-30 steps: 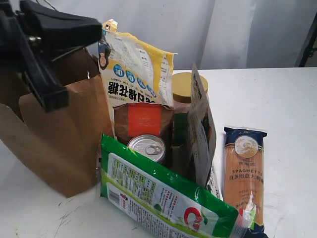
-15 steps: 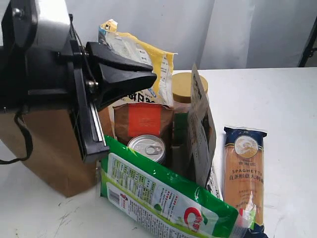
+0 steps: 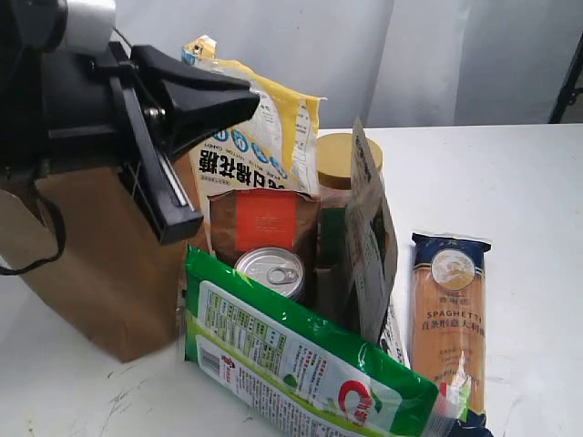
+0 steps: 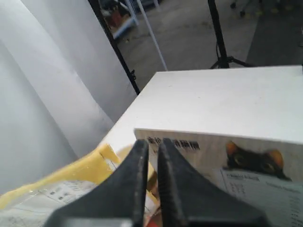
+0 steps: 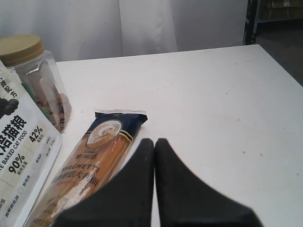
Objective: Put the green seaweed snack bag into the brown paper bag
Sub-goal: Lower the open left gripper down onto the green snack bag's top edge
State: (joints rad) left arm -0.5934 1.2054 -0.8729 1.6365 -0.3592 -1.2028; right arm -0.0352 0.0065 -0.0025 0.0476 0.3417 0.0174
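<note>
You have the flat, glossy bright-green plastic seaweed snack bag (image 3: 301, 364) lying at the desk's near edge, outside the tall kraft-brown paper bag (image 3: 100, 273), which stands toward the left edge. Your right gripper (image 5: 154, 142) is pressed together and empty, near the long orange spaghetti packet (image 5: 94, 165). Farther back, your left gripper (image 4: 149, 144) is slightly open and empty, up by the paper bag's top.

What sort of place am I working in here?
Probably a lab or studio setup, not a real shop: a white table, a white curtain behind it, and a black tripod stand on a grey floor.
</note>
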